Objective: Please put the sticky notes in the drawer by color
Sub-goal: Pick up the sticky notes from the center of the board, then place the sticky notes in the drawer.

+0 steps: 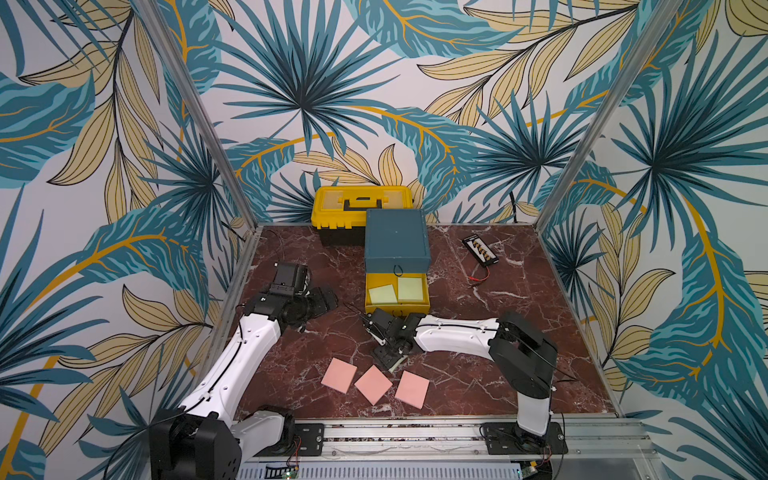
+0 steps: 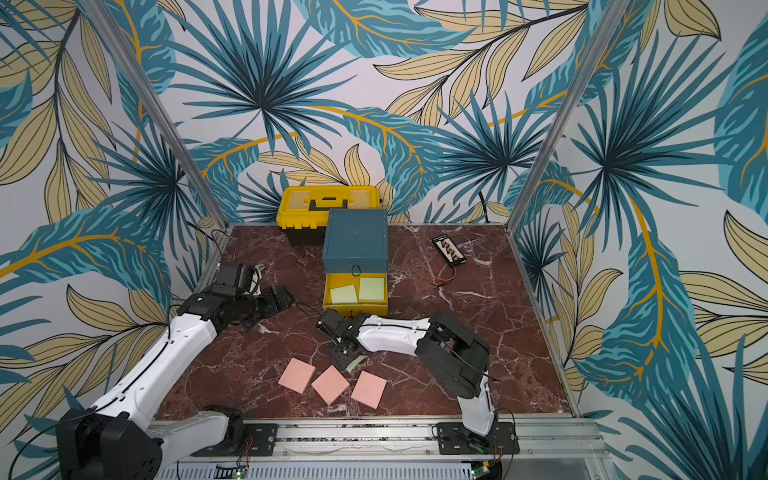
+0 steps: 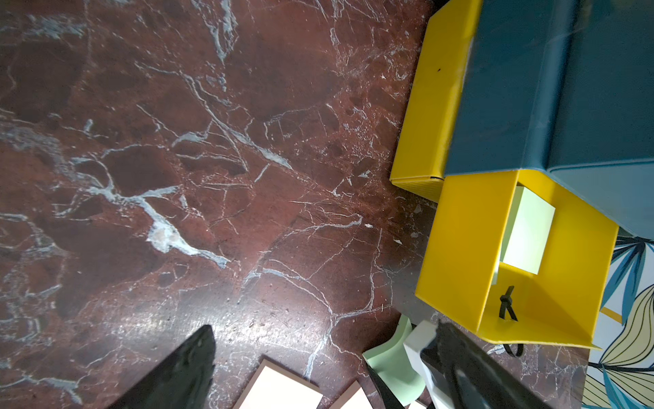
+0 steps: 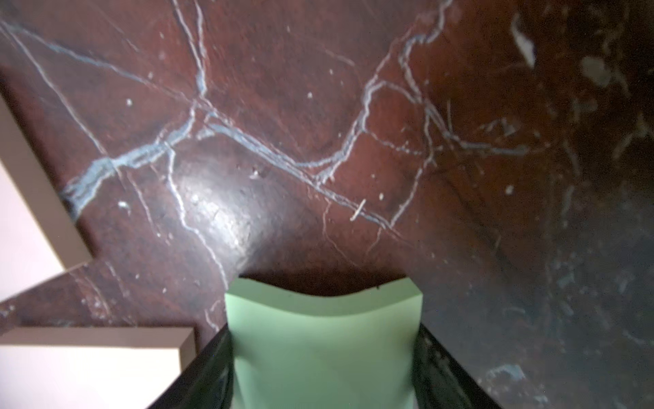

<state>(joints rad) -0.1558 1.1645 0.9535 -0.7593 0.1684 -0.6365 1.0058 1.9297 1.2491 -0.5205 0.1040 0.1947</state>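
**A:** Grip on the right gripper (image 1: pixel 390 358), what's it got?
**B:** Its fingers (image 4: pixel 212 368) pinch a green sticky-note pad (image 4: pixel 323 340) by opposite edges, bowing it. That's just in front of the open yellow drawer (image 1: pixel 397 309).
**A:** Left gripper (image 1: pixel 322 300)?
**B:** Fingers spread wide, holding nothing, left of the teal drawer cabinet (image 1: pixel 397 241).
**A:** Other notes?
**B:** Two green pads (image 1: pixel 382 294) lie side by side in that yellow drawer. Three pink pads (image 1: pixel 373 384) sit in a row on the marble tabletop (image 1: pixel 478 374), near the front edge.
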